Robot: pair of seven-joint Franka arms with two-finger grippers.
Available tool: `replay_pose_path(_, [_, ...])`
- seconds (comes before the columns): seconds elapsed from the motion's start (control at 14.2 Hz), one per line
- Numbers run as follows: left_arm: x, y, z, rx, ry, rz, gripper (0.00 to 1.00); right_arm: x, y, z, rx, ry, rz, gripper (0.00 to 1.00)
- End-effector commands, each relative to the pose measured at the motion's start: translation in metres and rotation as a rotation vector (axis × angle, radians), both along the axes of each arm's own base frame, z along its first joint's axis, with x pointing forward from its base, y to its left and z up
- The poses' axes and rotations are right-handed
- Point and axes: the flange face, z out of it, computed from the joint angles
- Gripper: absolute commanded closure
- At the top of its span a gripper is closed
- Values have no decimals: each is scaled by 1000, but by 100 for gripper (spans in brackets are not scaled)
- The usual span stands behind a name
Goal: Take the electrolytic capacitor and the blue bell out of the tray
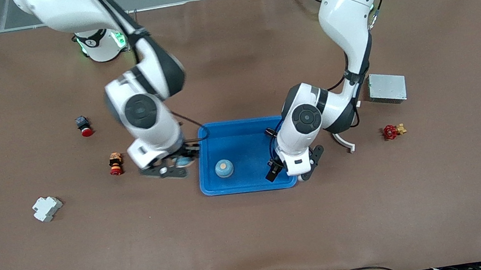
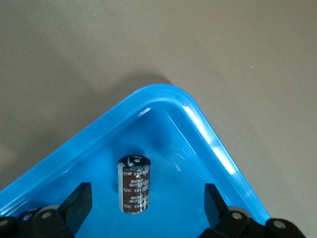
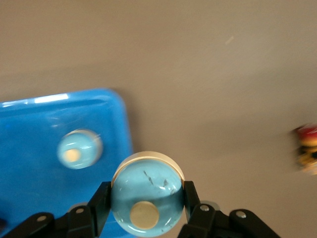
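Observation:
A blue tray (image 1: 240, 130) lies mid-table. A light blue bell (image 1: 224, 168) sits in it, also in the right wrist view (image 3: 79, 148). My right gripper (image 1: 177, 164) is shut on a second light blue bell (image 3: 147, 198), held over the tray's edge (image 3: 124, 129) at the right arm's end. My left gripper (image 1: 293, 168) is open over the tray corner at the left arm's end. A dark brown capacitor (image 2: 134, 184) lies on its side in the tray (image 2: 198, 124) between its spread fingers (image 2: 75, 202), untouched. In the front view the capacitor is hidden by the left arm.
Toward the right arm's end lie a red-capped button (image 1: 85, 126), an orange and red button (image 1: 115, 164) and a white breaker (image 1: 47, 208). Toward the left arm's end lie a grey metal box (image 1: 387, 87), a white curved piece (image 1: 345, 143) and a red valve (image 1: 393, 131).

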Motion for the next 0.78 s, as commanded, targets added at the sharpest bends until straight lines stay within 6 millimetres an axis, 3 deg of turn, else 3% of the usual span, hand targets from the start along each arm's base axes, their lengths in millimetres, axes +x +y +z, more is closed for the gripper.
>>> replay_pose_path(0.0, [2, -7, -1, -7, -19, 6, 0, 7, -90, 25, 13, 31, 138, 100])
replay_pose_path(0.14, [-4, -14, -6, -3, -15, -7, 0, 12, -154, 30, 20, 44, 219, 100])
replay_pose_path(0.35, [-6, -13, -16, 8, -5, -10, 0, 8, -232, 25, 32, 59, 317, 100])
replay_pose_path(0.49, [-7, -14, -17, 10, -5, -14, 0, 2, -277, 6, 47, 45, 353, 100])
replay_pose_path(0.71, [-8, -12, -20, 18, 1, -14, 0, -15, -327, -34, 104, 16, 382, 100])
